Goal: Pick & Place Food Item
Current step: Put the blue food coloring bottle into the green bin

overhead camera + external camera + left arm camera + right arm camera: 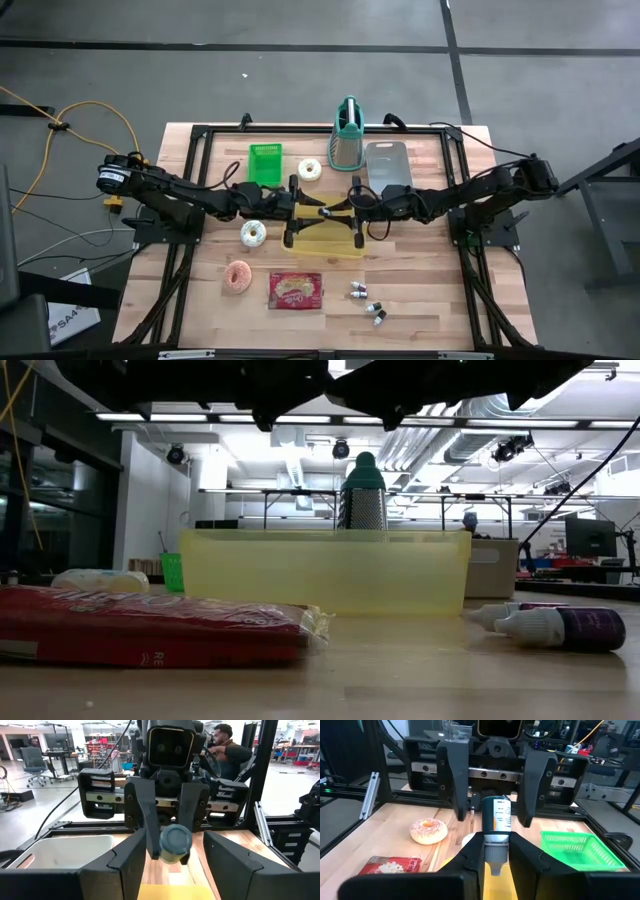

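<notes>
A small bottle [497, 817] with a blue and orange label hangs level over the yellow bin [325, 242] at the table's middle. My right gripper [496, 845] is shut on it and reaches in from the table's right. My left gripper [174, 840] faces it from the left and is open. Its two fingers [456, 780] stand on either side of the bottle's base end [175, 841] without touching it. In the high view the two grippers meet at the bottle [327, 212]. My right gripper pinches the bottle's cap end [494, 844] between its two fingers. The fingers come level from the table's right and lie along the bottle. The bottle sticks out level beyond the fingertips toward the left gripper, lifted clear above the bin.
Two white doughnuts [310, 168] [253, 233], a pink one [237, 276], a red packet [295, 290] and four small bottles [368, 303] lie on the table. A green basket [266, 162], a grater [347, 135] and a grey bin [388, 165] stand at the back. A person [227, 750] sits beyond the table.
</notes>
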Robot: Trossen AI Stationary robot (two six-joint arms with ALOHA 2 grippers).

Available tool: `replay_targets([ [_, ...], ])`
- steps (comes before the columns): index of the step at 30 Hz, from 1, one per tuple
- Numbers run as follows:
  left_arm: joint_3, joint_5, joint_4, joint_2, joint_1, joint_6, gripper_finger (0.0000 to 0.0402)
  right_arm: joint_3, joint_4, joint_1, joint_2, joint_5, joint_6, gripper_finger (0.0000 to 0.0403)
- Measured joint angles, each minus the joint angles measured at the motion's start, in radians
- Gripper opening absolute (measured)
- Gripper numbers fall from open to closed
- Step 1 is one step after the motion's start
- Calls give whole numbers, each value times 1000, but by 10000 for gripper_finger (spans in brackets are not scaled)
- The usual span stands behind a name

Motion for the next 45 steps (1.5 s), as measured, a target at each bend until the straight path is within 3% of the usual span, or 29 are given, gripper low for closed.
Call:
replay_targets([
  [13,0,0,7,0,0,0,187,0,23,0,0,-5,0,58],
  [28,0,2,7,0,0,0,82,0,22,0,0,-2,4,58],
  [45,0,0,7,0,0,0,76,0,21,0,0,-3,1,58],
])
